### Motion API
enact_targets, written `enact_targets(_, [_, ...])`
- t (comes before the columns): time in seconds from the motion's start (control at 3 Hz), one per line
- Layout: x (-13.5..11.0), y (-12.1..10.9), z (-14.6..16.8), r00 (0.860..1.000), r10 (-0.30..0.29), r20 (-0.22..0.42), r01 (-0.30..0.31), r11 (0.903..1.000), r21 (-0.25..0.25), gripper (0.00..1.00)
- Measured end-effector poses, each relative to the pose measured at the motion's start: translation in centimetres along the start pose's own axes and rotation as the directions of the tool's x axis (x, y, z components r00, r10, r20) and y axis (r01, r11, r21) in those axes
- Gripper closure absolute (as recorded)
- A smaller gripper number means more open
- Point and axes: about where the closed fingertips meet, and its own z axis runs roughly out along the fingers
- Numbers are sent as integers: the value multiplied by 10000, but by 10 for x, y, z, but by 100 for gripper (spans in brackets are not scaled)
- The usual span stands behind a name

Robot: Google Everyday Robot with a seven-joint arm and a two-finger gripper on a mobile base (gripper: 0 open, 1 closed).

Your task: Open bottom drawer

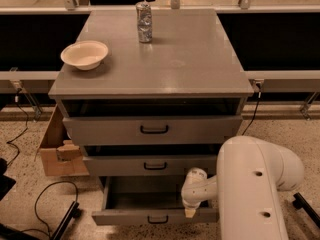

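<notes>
A Google Everyday Robot works at the foot of a grey three-drawer cabinet [235,104], where the bottom drawer [120,217], a grey unit with the shallowest front of the three, stands well out from the cabinet's lowest tier, its plain grey inside showing. The robot's white arm [250,194] rises at the cabinet's lower right, and its cream-tipped end effector [190,211] sits at the top edge of the drawer front, just right of the small black loop handle [157,219]; whether it is open or closed cannot be told. Above, the mid-sized grey drawer [115,165] and the tall-fronted top grey drawer [110,130] each show a dark gap over their fronts. On the cabinet's worktop [175,59] rest a cream bowl [84,54] at the left and a silver drinks can [144,22] at the back. A brown cardboard box [55,154] sits on the floor at the cabinet's left side. The task looks done or all but done. The drawer appears rigid and light, being empty, and should slide straight on its runners; the loop handle at the centre of the front is the sound place to hold, since a pull off to one side could skew it.
</notes>
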Motion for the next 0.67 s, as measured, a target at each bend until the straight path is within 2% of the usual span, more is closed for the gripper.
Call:
enact_targets(0.33, [1,2,0,10000,25,-7,-25,10000,5,100])
enact_targets(0.67, [9,15,-2,9993,359,-37,-359,9993,65,100])
